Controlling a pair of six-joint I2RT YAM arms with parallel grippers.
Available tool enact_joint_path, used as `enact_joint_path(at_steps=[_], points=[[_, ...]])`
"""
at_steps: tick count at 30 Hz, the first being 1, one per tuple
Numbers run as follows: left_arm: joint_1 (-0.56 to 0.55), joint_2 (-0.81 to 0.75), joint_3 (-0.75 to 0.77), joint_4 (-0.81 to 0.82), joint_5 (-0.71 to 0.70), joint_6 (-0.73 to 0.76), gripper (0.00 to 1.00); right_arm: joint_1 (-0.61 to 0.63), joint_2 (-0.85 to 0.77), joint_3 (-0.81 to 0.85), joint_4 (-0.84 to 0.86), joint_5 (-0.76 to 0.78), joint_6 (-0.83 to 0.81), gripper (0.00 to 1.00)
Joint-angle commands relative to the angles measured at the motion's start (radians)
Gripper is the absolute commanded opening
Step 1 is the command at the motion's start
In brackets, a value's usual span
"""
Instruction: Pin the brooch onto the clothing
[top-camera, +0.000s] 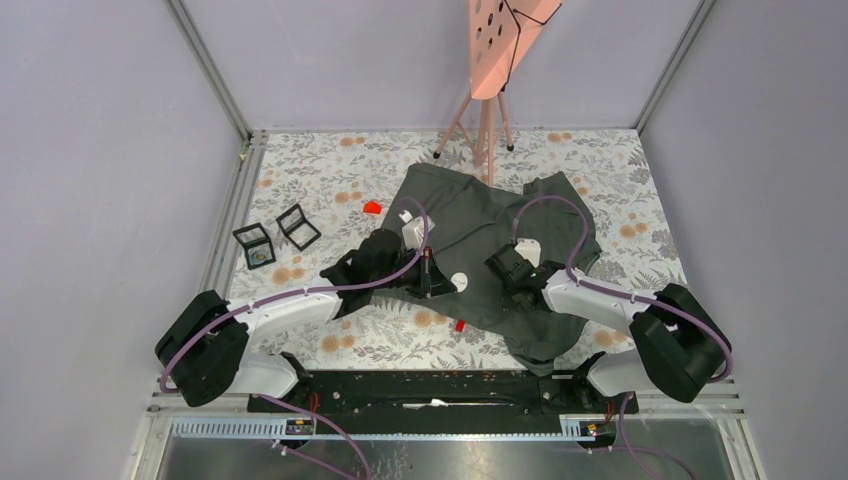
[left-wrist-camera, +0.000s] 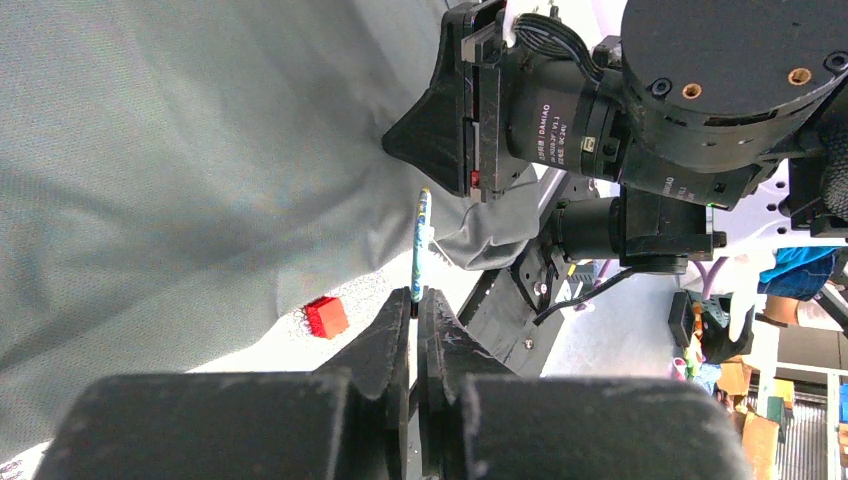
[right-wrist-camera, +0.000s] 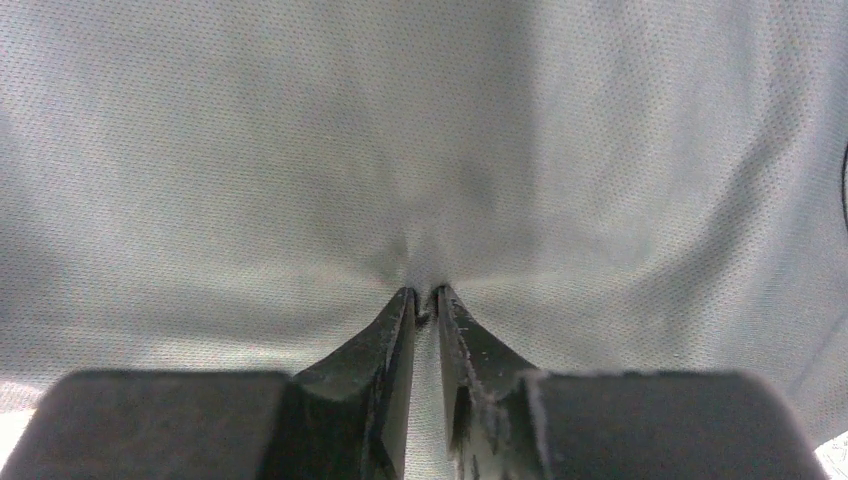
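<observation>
Farthest from the arm bases, the left end effector (left-wrist-camera: 415, 297) is clamped on the brooch (left-wrist-camera: 422, 235), a thin piece seen edge-on that stands out from the fingertips close to the edge of the T-shirt (top-camera: 470, 215), which lies spread on the flowered worktop (top-camera: 330, 170). Slightly nearer the bases, the right end effector (right-wrist-camera: 425, 292) has its jaws almost together on a puckered pinch of the T-shirt. Picking up the brooch and gathering cloth look done, but the pinning itself seems still to do.
</observation>
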Motion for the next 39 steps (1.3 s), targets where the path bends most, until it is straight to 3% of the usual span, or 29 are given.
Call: enact_joint_path(at_steps=[1,6,13,14,17,19,26,29,32,35,39], points=[[-0.008,-0.004,0.015,0.03,-0.013,0.017,0.0,-0.008,0.044,-0.026,0.046,-0.005,0.004,0.18],[-0.012,0.007,0.018,0.021,-0.027,0.023,0.0,-0.008,0.031,-0.026,0.048,-0.023,0.004,0.0],[-0.042,0.087,0.055,0.003,-0.089,0.01,0.0,-0.008,-0.064,-0.024,0.027,-0.054,0.009,0.0],[-0.05,0.102,0.064,0.004,-0.098,0.005,0.0,-0.008,-0.081,-0.022,0.017,-0.054,0.009,0.01],[-0.07,0.149,0.095,0.006,-0.134,-0.002,0.0,-0.008,-0.15,-0.024,-0.016,-0.052,0.008,0.26],[-0.082,0.17,0.114,0.004,-0.152,-0.007,0.0,-0.009,-0.179,-0.03,-0.041,-0.05,0.011,0.34],[-0.105,0.216,0.122,0.017,-0.238,-0.032,0.0,-0.008,-0.263,-0.113,-0.008,-0.086,0.036,0.42],[-0.112,0.248,0.137,0.024,-0.228,-0.041,0.0,-0.008,-0.256,-0.147,0.064,-0.126,0.046,0.51],[-0.124,0.266,0.147,0.029,-0.229,-0.043,0.0,-0.007,-0.247,-0.161,0.112,-0.138,0.054,0.49],[-0.135,0.278,0.156,0.026,-0.231,-0.043,0.0,-0.007,-0.247,-0.168,0.129,-0.119,0.062,0.4],[-0.148,0.296,0.172,0.015,-0.237,-0.04,0.0,-0.008,-0.262,-0.161,0.119,-0.076,0.061,0.4]])
